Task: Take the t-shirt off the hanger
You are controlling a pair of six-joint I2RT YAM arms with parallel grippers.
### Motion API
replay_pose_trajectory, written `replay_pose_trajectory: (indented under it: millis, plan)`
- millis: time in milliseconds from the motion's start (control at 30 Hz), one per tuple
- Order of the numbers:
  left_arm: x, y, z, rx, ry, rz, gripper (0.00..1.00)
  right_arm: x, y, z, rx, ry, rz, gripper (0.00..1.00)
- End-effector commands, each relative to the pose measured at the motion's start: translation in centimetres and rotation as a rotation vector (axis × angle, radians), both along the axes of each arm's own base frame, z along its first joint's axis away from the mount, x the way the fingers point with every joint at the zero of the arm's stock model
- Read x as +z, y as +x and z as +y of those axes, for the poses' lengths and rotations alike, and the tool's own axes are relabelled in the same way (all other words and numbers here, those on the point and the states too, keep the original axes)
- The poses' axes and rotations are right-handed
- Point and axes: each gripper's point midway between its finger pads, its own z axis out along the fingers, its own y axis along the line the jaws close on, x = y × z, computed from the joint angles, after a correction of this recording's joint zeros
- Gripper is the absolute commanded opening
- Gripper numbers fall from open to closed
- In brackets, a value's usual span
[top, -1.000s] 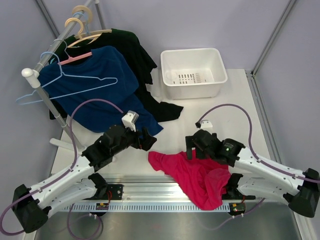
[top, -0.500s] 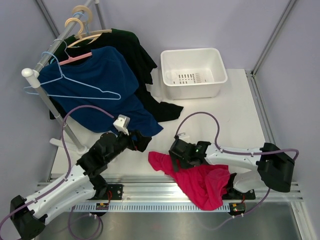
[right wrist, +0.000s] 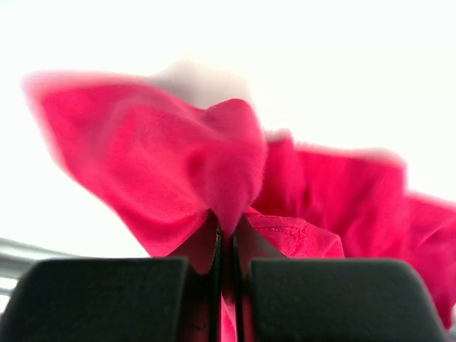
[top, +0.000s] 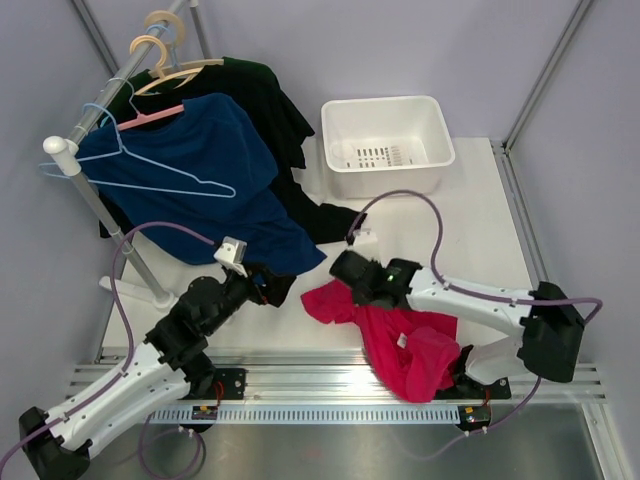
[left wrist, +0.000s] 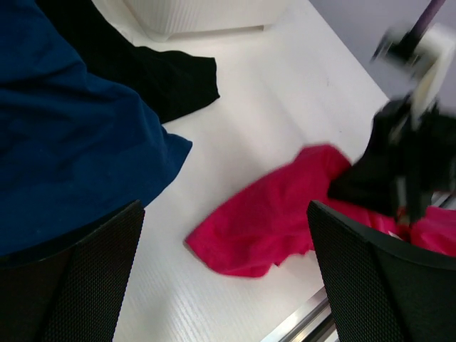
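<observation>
One white plastic basket [top: 390, 182], upper centre, slotted floor showing. Four shirts [top: 190, 190], four hangers [top: 152, 117]. The crimson-pink cloth t-shirt [top: 410, 340], lower centre, is pinched by the right claw [right wrist: 226, 246], off the light-blue wire hanger [top: 226, 190]; left claw [left wrist: 224, 214] gapes.

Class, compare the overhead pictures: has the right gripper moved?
Yes: the right gripper swung left, from below the middle of the white basket to below its left wall, pinching the t-shirt.

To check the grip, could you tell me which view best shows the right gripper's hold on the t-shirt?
Right wrist: the right gripper, shut, pinches a fold of the t-shirt. Top view shows the shirt, not the pinch; left wrist blurs it.
</observation>
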Motion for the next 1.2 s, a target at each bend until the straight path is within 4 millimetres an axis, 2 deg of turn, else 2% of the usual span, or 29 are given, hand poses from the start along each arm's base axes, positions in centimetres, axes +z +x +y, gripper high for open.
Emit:
replay_pose_trajectory:
  millis: [0,33,67,133,167,233,267,300,367,433,467,533,567,600,633,667,733,800,833,900,1033,1167]
  plan:
    - [2.8,0.1,-0.4,-0.006,-0.108,-0.087,0.99,13.5,7.5,-0.1,-0.121,0.149,-0.377,0.00]
    - [2.3,-0.2,-0.6,-0.022,-0.115,-0.085,0.99,15.5,9.2,-1.0,-0.157,0.164,-0.430,0.00]
    - [2.7,-0.5,-0.8,-0.044,-0.134,-0.095,0.99,19.7,10.7,-0.6,-0.177,0.230,-0.507,0.00]
    - [2.6,-0.7,-1.0,-0.058,-0.140,-0.088,0.99,24.0,12.9,-1.9,-0.185,0.206,-0.614,0.00]
    - [2.4,-0.9,-1.3,-0.073,-0.139,-0.078,0.99,28.1,13.9,-2.0,-0.185,0.228,-0.696,0.00]
    - [2.3,-1.2,-1.7,-0.098,-0.148,-0.068,0.99,31.7,15.7,-2.1,-0.184,0.238,-0.763,0.00]
    - [2.6,-1.4,-1.9,-0.114,-0.162,-0.073,0.99,36.0,15.8,-2.6,-0.188,0.263,-0.842,0.00]
    - [2.7,-1.5,-2.1,-0.127,-0.168,-0.075,0.99,37.8,16.1,-2.9,-0.191,0.259,-0.884,0.00]
    - [2.8,-2.0,-2.5,-0.156,-0.180,-0.070,0.99,42.8,17.1,-3.2,-0.214,0.308,-1.030,0.00]
    - [2.7,-2.2,-2.7,-0.171,-0.188,-0.062,0.99,45.8,18.1,-4.2,-0.229,0.301,-1.118,0.00]
    - [2.6,-2.3,-2.8,-0.178,-0.191,-0.057,0.99,48.0,19.6,-5.5,-0.266,0.329,-1.158,0.00]
    - [2.4,-2.5,-2.9,-0.188,-0.191,-0.050,0.99,49.6,21.4,-6.6,-0.286,0.347,-1.175,0.00]
    - [2.4,-2.5,-3.0,-0.191,-0.194,-0.049,0.99,51.5,22.7,-7.0,-0.301,0.366,-1.213,0.00]
    - [2.2,-2.5,-3.0,-0.187,-0.195,-0.044,0.99,52.6,23.8,-8.4,-0.319,0.362,-1.243,0.00]
    - [2.2,-2.5,-3.1,-0.195,-0.202,-0.043,0.99,51.5,26.3,-7.7,-0.315,0.339,-1.232,0.00]
    - [2.3,-2.6,-3.2,-0.200,-0.211,-0.039,0.99,54.8,25.6,-9.0,-0.334,0.381,-1.310,0.00]
    - [2.1,-3.0,-3.6,-0.226,-0.223,-0.034,0.99,56.6,27.1,-10.1,-0.329,0.395,-1.397,0.00]
    - [2.5,-3.2,-3.9,-0.247,-0.238,-0.032,0.99,56.2,29.4,-10.3,-0.318,0.382,-1.435,0.00]
    - [2.3,-3.4,-4.2,-0.264,-0.235,-0.024,0.99,55.2,30.8,-9.9,-0.321,0.394,-1.435,0.00]
    - [2.4,-3.5,-4.3,-0.272,-0.232,-0.024,0.99,53.8,32.3,-10.3,-0.334,0.388,-1.439,0.00]
    - [1.9,-3.5,-4.4,-0.272,-0.248,-0.010,0.99,50.1,36.9,-11.6,-0.349,0.357,-1.426,0.00]
    - [1.8,-3.4,-4.4,-0.263,-0.257,-0.002,0.99,47.6,40.0,-12.1,-0.330,0.397,-1.384,0.00]
